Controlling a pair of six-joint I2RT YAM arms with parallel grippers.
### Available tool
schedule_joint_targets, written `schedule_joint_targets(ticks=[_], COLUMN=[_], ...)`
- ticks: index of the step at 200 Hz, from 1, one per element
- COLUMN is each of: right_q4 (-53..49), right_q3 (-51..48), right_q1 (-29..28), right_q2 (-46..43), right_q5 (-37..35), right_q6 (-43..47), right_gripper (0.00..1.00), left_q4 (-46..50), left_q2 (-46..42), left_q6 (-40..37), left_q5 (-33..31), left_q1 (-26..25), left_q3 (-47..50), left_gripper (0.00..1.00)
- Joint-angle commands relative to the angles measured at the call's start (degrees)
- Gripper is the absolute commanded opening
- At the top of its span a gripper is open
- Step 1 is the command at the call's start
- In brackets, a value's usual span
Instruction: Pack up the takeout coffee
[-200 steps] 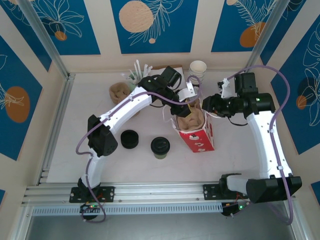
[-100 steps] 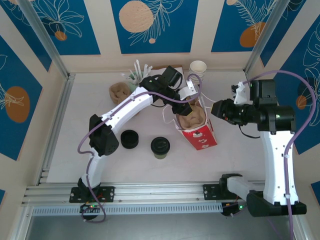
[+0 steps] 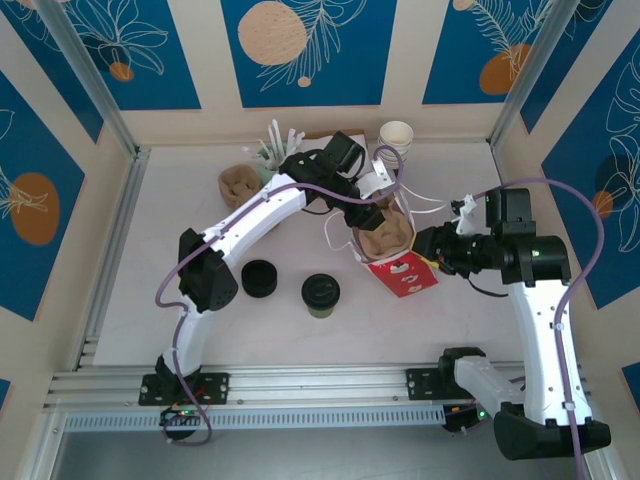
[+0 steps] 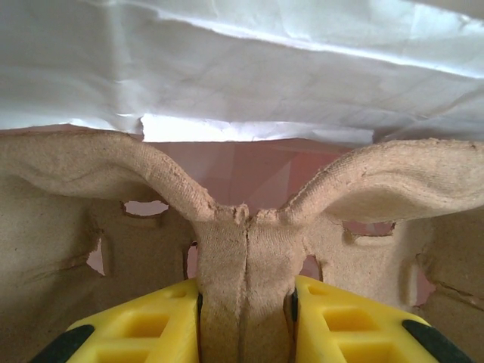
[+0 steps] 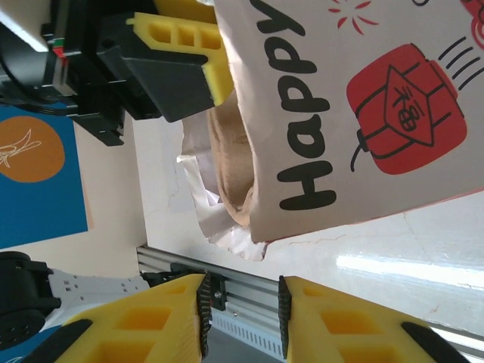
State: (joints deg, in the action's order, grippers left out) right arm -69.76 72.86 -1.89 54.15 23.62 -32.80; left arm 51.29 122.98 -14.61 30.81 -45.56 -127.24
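The takeout coffee [image 3: 320, 293], a small olive-green cup with a black lid, stands on the table left of the red bag [image 3: 402, 273]. My left gripper [image 3: 374, 213] reaches into the bag's open mouth and is shut on the middle ridge of a brown cardboard cup carrier [image 4: 393, 181], which sits inside the bag. Its yellow fingers [image 4: 144, 333] press the ridge from both sides. My right gripper [image 3: 424, 246] is beside the bag's right face, open, with nothing between its fingers [image 5: 136, 325]. The bag [image 5: 355, 98] with "Happy" lettering lies just ahead of it.
A stack of loose black lids [image 3: 259, 277] sits left of the coffee. Another cardboard carrier [image 3: 238, 185] and a holder of white stirrers [image 3: 272, 145] stand at the back left. A stack of white-rimmed cups [image 3: 396, 135] stands at the back.
My right gripper moved down along the bag's right side toward me, and its jaws narrowed slightly. The bag shifted a little. The left arm held still.
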Motion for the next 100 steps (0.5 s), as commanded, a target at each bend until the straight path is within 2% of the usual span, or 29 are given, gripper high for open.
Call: schedule_joint_targets(ticks=[1,57,100], right_q4=[2.88,5.66,5.79], right_q3=[-2.09,-5.39,-6.02], right_q1=[-0.89,-2.68,-2.68], right_q2=[-0.76,-0.8,-0.38], right_q5=[2.09,0.34,-0.1], right_q6=[-2.4,-3.58,-3.28], right_gripper=[0.32,0.3,0.17], left_q4=[-1.44,-2.07,-1.43], left_q2=[0.77,1.01,1.73], left_q6=[1.32,2.2,1.81], left_q5=[-0.3,-0.63,-2.16], left_q1=[-0.54,-1.0,-1.45], left_q3=[-1.99,-2.14,-2.65], left_gripper=[0.3,0.3,0.3])
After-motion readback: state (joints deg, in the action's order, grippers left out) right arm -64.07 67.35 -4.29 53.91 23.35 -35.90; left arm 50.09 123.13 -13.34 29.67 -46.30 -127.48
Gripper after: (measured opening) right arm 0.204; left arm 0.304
